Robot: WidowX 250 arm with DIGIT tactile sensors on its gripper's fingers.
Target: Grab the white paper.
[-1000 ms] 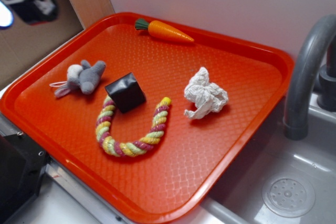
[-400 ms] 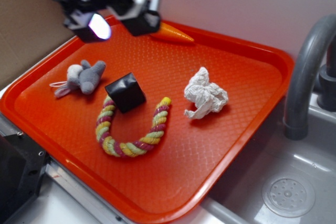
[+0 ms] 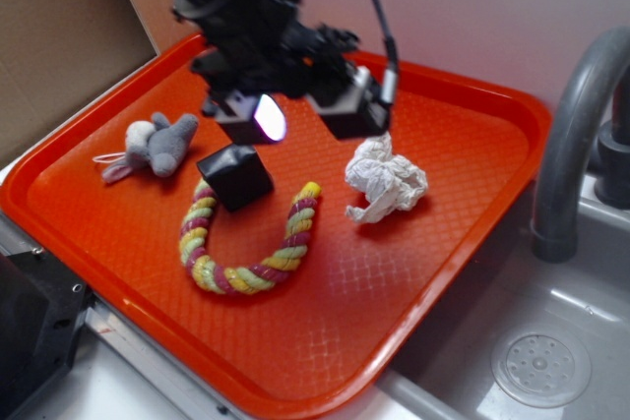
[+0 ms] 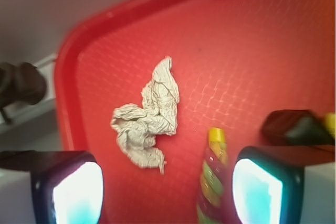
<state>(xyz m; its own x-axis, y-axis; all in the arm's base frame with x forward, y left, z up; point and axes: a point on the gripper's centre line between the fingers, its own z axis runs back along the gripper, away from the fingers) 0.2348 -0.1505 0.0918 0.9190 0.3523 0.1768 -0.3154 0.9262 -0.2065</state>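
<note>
- Rope [image 3: 251, 243] could be the first trouble. It lies bent like a U at the front of the tray, and in the wrist view one striped end [image 4: 214, 153] sits just beside the paper. I think a finger coming down there could land on the rope or pinch it too.
- Block [image 3: 234, 176], black and shiny, sits touching the rope's left arm. It is right under the left finger, so a low sweep could knock it.
- Gripper [image 3: 300, 110] hangs above the tray, between the block and the paper. Its two fingers are wide apart with nothing in them. The paper is near the middle of the gap, but it sits well below the fingers, so closing now would likely miss it.
- Paper [image 3: 386, 182] lies on the right part of the red tray [image 3: 325, 351], near the edge by the sink. It is white, crumpled and lumpy, with a thin tail poking out. It looks soft and light, so a bump could push it away, or the fingers might catch only a loose flap.
- Mouse [image 3: 155, 145], small and grey, lies far left, well away.
</note>
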